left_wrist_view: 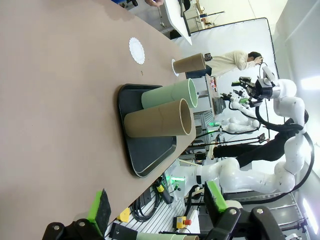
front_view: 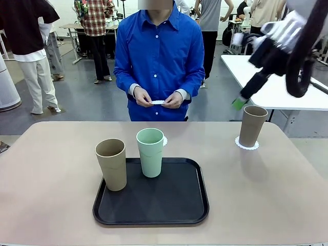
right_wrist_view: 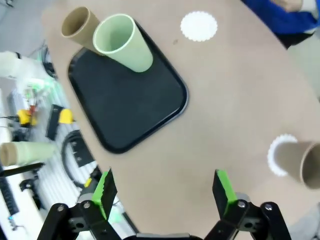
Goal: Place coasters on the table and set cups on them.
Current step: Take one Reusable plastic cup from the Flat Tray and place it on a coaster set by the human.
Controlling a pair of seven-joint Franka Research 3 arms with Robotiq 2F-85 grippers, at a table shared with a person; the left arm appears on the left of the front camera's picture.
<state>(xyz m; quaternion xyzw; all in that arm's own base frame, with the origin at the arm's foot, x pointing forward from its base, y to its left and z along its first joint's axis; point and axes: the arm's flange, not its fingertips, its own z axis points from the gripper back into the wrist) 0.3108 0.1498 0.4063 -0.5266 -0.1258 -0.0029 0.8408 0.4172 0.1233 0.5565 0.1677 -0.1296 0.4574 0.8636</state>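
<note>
A tan cup stands on a white lacy coaster at the table's far right. My right gripper hangs just above and behind it, open and empty; its wrist view shows its fingers wide apart over the table, with that cup at the right edge. A second coaster lies bare behind the tray. On the black tray stand a mint cup and a tan cup. The person holds another coaster in both hands. My left gripper is open, off the table's side.
The person in a blue shirt stands at the far edge, hands close to the body. A white table stands behind on the right, under my right arm. Bare tabletop lies to the left and right of the tray.
</note>
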